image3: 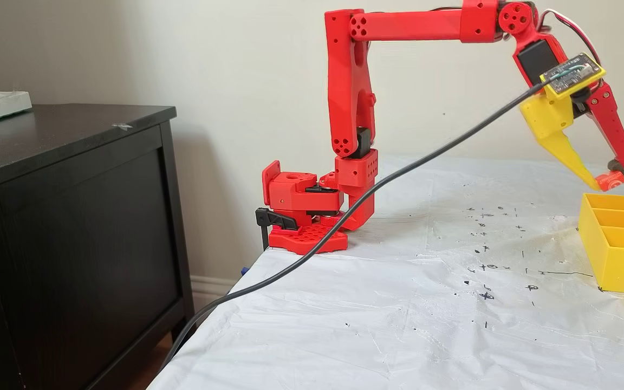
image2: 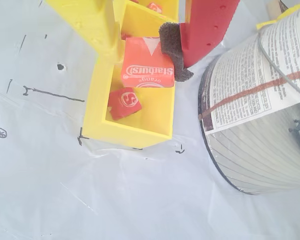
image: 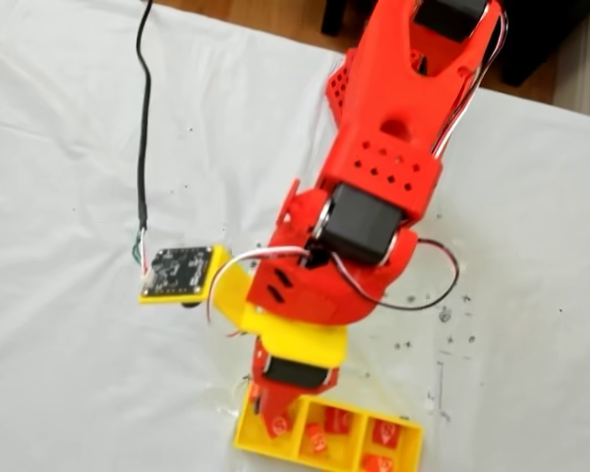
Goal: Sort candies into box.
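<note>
Red printed arm (image3: 352, 81), one yellow and one red fingers (image3: 566, 154), black motors

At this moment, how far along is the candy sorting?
Nearly finished. Several candies already lie in the box. The gripper holds one orange candy above an end compartment, where another piece already lies. What is left is letting go of it; no candy shows loose on the white sheet.

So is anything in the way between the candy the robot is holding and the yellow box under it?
Nothing visible is. The gripper holds the candy right above the box, over a compartment already holding one candy.
</note>
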`<state>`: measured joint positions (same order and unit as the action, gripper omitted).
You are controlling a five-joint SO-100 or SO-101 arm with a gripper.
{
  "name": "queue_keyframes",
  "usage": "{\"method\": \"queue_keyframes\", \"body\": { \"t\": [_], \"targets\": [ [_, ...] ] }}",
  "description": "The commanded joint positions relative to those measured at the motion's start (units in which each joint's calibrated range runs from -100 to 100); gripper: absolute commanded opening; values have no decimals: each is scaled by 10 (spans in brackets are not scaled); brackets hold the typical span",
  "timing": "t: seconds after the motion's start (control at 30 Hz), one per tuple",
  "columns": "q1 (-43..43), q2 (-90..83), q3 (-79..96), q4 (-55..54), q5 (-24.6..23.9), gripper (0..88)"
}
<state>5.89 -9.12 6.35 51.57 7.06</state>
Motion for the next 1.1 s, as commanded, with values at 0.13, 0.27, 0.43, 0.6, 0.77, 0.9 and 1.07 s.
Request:
{"method": "queue_keyframes", "body": {
  "t": [0.13, 0.27, 0.43, 0.6, 0.77, 0.9, 1.07],
  "targets": [
    [-6, 35, -81, -31, 5, 1],
    [-5, 56, -104, -12, 3, 1],
    [-8, 77, -115, 0, 3, 1],
    [-10, 89, -125, 20, 12, 1],
    [-14, 87, -114, 15, 11, 1],
    [-14, 91, -119, 8, 4, 1],
    [-15, 106, -137, 0, -6, 1]
  ]
}}
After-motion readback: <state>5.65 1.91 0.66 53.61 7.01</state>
